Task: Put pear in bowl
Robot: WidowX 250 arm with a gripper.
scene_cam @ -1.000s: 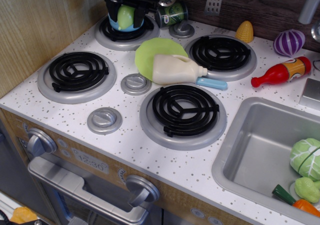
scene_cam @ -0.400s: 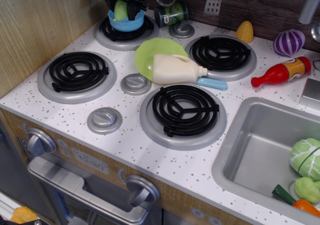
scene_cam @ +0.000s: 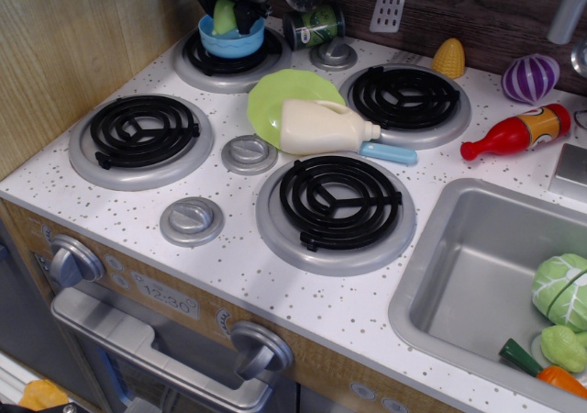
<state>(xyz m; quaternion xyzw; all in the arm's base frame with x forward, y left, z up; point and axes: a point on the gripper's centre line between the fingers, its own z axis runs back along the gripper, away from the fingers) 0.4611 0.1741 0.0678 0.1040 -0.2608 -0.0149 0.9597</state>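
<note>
The light-green pear (scene_cam: 224, 16) stands in the light-blue bowl (scene_cam: 231, 40), with its upper half above the rim. The bowl sits on the back-left burner (scene_cam: 233, 61). My black gripper (scene_cam: 229, 5) hangs just above the bowl at the top edge of the view. Its jaws stand apart on either side of the pear's top, and one finger (scene_cam: 247, 13) reaches down at the pear's right. The jaws look open and not clamped on the pear. The gripper's upper part is cut off by the frame.
A lime-green plate (scene_cam: 286, 92) with a cream bottle (scene_cam: 326, 127) lies mid-stove. A green can (scene_cam: 315, 24) lies on its side right of the bowl. Corn (scene_cam: 448, 58), a purple vegetable (scene_cam: 530, 77) and a red bottle (scene_cam: 514, 131) lie at the right. The sink (scene_cam: 477, 266) holds a cabbage (scene_cam: 561, 289).
The gripper has shifted a little by the bowl, staying at about the same height. The pear stays in the bowl, and more of the bowl now shows.
</note>
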